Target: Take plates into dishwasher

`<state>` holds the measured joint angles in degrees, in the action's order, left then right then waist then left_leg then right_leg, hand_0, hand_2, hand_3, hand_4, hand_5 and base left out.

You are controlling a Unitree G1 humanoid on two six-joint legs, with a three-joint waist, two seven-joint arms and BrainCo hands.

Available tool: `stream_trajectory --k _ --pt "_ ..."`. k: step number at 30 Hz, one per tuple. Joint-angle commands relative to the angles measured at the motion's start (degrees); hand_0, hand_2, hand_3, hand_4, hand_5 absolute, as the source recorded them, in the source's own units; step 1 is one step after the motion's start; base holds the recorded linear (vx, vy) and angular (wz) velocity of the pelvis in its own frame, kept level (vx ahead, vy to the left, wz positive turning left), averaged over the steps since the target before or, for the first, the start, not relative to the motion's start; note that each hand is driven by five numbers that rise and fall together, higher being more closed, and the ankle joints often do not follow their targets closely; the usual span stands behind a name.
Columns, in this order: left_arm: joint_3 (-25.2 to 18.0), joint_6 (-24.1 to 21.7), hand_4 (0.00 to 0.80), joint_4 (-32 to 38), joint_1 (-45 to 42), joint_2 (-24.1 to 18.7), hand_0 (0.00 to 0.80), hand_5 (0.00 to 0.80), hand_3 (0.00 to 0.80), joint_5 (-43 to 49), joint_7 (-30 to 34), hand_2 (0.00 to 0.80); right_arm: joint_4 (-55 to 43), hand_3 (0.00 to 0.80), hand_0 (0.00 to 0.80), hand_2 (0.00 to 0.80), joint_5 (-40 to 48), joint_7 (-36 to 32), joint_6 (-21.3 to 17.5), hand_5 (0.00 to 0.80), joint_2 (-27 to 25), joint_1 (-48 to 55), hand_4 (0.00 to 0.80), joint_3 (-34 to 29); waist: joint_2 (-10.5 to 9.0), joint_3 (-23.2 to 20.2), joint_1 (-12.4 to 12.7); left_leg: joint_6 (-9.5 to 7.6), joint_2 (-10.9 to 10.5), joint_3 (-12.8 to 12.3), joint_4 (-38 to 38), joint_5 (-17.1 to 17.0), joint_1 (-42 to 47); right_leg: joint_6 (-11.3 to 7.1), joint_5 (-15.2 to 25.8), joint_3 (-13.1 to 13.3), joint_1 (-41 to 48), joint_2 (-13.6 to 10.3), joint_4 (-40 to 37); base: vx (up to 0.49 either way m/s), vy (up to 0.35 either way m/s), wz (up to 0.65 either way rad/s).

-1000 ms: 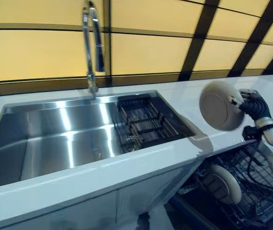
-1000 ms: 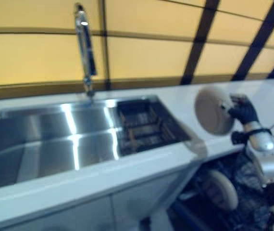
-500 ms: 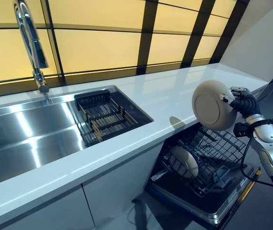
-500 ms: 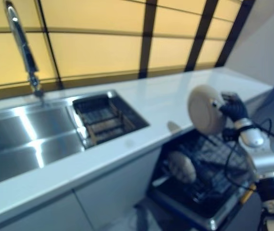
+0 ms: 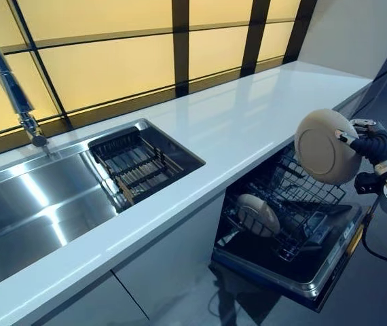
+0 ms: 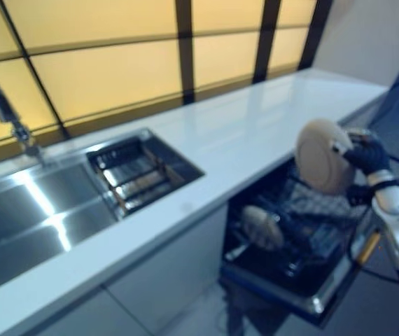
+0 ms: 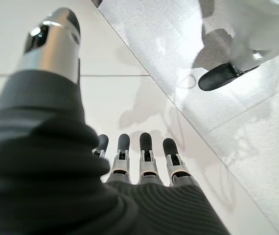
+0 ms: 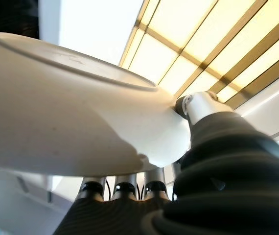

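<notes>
Mid-carry: my right hand [image 5: 373, 145] pinching plate [image 5: 326, 146] by rim above dishwasher rack [image 5: 295, 210]; next I lower & slot it beside racked plate [image 5: 259, 214]; left hand [image 7: 144, 161] relaxed, idle

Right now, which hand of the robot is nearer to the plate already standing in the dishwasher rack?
Right. The right hand holds another plate above the dishwasher rack, up and right of the racked plate. The left hand shows over floor only, nowhere near it.

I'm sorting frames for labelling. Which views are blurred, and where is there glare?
Left eye view: crisp, with bright glare streaks on the sink. Right eye view: soft throughout; the plate in the right hand smears. Right wrist view: the plate fills it, shaded below.
</notes>
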<state>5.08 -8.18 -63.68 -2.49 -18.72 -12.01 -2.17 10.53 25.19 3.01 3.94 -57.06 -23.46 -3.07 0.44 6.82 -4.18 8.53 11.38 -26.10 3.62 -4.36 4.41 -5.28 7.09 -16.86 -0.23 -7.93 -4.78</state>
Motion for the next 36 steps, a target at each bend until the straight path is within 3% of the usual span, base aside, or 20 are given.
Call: stream_trajectory --k 1,8,16,26,36 --pt "0.99 -2.5 0.0 -0.94 3.8 -2.9 0.0 0.0 0.0 0.46 -0.09 0.0 -2.03 0.8 0.8 0.8 -2.54 0.47 -1.59 0.8 -1.2 -0.67 0.8 -3.41 -2.87 0.62 -0.9 -1.98 -2.18 1.33 -0.16 -0.11 -2.6 -3.21 -5.08 1.99 1.8 -1.94 4.18 -0.043 -0.021 -0.02" --pt "1.67 -3.31 0.0 0.66 4.99 -3.3 0.0 0.0 0.0 -0.48 -0.37 0.0 0.07 0.8 0.8 0.8 -5.71 -0.15 -1.27 0.8 -1.21 2.18 0.8 -5.12 -1.77 2.47 -2.02 -1.87 -2.23 1.6 0.19 -0.38 -3.44 -3.12 -5.09 2.57 -0.55 -1.99 5.47 -0.058 -0.023 -0.04" --pt "3.44 -3.18 0.0 4.44 8.92 -4.71 0.0 0.0 0.0 -2.43 -0.48 0.0 3.6 0.8 0.8 0.8 -9.23 0.38 -2.22 0.8 -2.1 -0.63 0.8 -2.02 -0.64 6.92 -1.9 -2.02 -2.01 2.64 -0.64 -0.56 -6.43 -2.89 -6.68 2.43 -5.23 -3.18 10.44 -0.127 -0.046 -0.01" --pt "7.09 -5.35 0.0 9.51 12.72 -4.99 0.0 0.0 0.0 -5.61 0.71 0.0 8.46 0.8 0.8 0.8 -12.73 1.92 -2.73 0.8 -4.69 -10.33 0.8 3.64 2.5 12.68 -0.64 -1.29 -1.19 4.38 -1.63 -1.82 -11.04 -1.92 -8.74 1.31 -10.99 -4.3 15.6 -0.09 -0.048 0.02" --pt "9.66 -5.67 0.0 12.4 13.75 -5.31 0.0 0.0 0.0 -7.07 1.09 0.0 8.82 0.8 0.8 0.8 -19.25 4.29 -0.01 0.8 -9.34 -20.12 0.8 8.62 5.85 16.11 0.71 -0.57 -0.8 5.77 -0.9 -3.81 -14.48 -0.62 -13.08 0.43 -16.69 -4.89 23.64 -0.05 -0.016 0.04"
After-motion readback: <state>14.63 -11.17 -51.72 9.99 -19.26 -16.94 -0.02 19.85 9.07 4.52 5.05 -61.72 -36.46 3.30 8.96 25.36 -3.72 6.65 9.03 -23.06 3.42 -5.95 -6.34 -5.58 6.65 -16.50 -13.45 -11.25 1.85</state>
